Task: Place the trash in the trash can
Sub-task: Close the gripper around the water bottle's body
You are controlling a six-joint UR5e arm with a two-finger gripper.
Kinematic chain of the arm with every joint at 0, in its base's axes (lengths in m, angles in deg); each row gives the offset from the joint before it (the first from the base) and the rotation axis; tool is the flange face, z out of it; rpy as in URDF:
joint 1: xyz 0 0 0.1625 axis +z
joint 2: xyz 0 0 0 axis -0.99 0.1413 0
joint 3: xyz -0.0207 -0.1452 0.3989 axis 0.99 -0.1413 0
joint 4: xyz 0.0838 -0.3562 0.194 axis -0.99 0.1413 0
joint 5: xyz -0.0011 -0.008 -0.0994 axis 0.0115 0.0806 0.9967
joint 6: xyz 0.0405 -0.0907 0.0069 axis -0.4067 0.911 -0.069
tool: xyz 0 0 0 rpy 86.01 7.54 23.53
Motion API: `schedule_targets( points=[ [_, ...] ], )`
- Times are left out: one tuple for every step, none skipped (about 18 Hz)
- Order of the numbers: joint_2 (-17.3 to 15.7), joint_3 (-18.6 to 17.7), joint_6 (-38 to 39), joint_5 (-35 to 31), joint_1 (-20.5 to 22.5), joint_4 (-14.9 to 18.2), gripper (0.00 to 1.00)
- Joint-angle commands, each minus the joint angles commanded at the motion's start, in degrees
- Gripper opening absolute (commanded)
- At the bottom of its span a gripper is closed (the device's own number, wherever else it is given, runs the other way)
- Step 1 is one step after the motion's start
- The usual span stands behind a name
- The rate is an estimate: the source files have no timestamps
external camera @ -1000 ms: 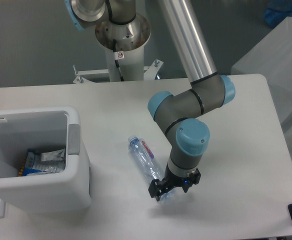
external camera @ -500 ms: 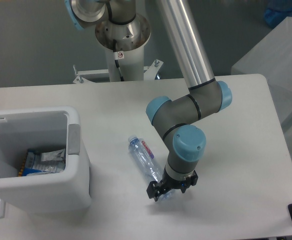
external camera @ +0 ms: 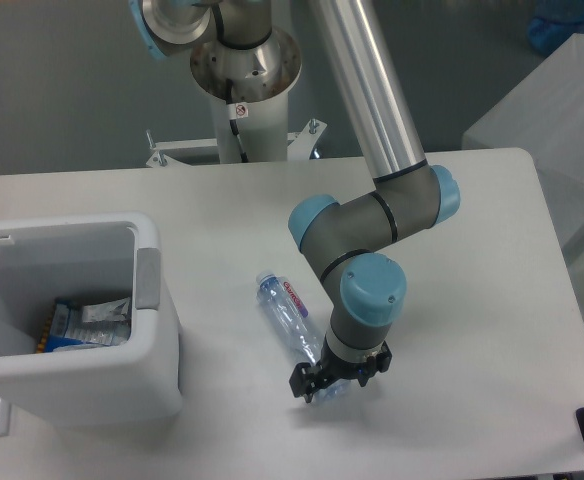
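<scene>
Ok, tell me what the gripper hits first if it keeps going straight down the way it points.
Most likely the bottle: the gripper points down over its near end, with the table underneath, though depth is unclear.

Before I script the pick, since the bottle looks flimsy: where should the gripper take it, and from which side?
Probably the bottle's lower end, from above, fingers across its narrow width. It lies flat, and the gripper hangs there.
</scene>
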Motion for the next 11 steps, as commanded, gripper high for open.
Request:
schedule_targets(
  points=[
    [0.00,0.00,0.00,0.00,0.00,0.00,0.99],
    [-0.09,0.00,0.00,0.00,0.00,0.00,0.99],
    [0.00,0.00,0.00,0.00,0.00,0.00,0.99],
    [0.09,0.00,0.00,0.00,0.00,-0.09,0.98],
    [0.26,0.00,0.00,0.00,0.00,-0.09,0.98],
    [0.18,0.00,0.00,0.00,0.00,-0.09,0.97],
    [0.18,0.00,0.00,0.00,0.00,-0.09,0.96],
    [0.18,0.00,0.00,0.00,0.00,-0.09,0.94],
    [0.18,0.00,0.00,0.00,0.00,0.00,0.92],
    [0.18,-0.09,0.00,0.00,0.00,-0.09,0.90],
    [0.18,-0.09,0.00,0.00,0.00,0.00,0.88]
  ],
)
